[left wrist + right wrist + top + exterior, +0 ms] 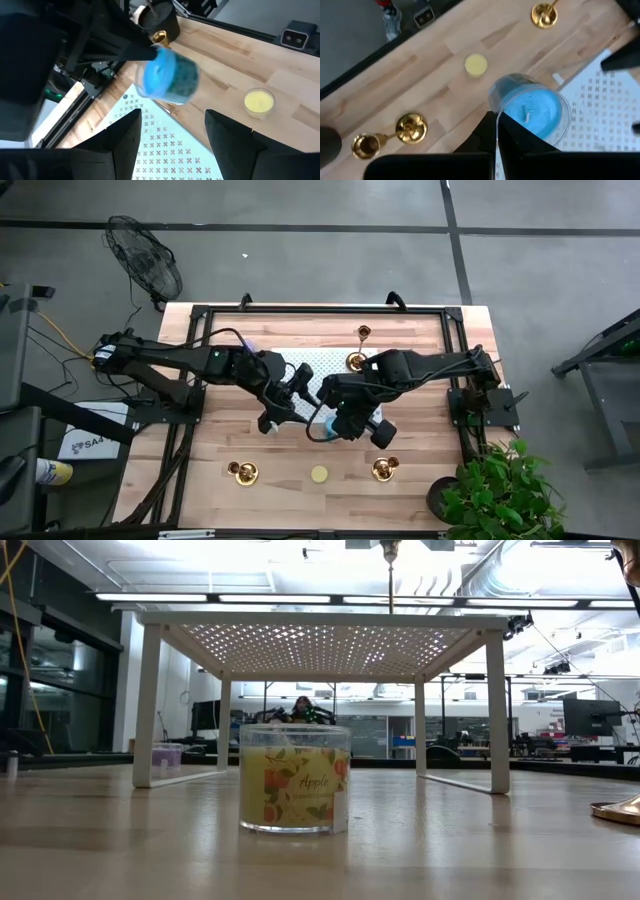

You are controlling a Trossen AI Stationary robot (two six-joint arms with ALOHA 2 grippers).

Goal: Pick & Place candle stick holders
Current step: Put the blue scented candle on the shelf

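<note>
On the wooden surface seen from above, the left arm reaches in from the left edge toward the middle, and its jaws stand spread over the white perforated rack, pinching nothing. In the left wrist view its two dark fingers hang apart above the rack's patterned top.

Just right of it, the right arm comes in from the right side, and its jaws are pressed together on the rim of a blue candle jar, which hangs tilted above the rack's near edge. The same jar shows on its side in the left wrist view.

The candle stick holders lie scattered on the surface, none of them held. One lies near the front edge at the left. A small yellow candle jar stands between it and another holder at the front right. One more is at the rack's far edge, just beside the right arm.

From table height, the yellow jar, labelled Apple, stands in front of the rack.

A potted plant sits at the surface's front right corner.
</note>
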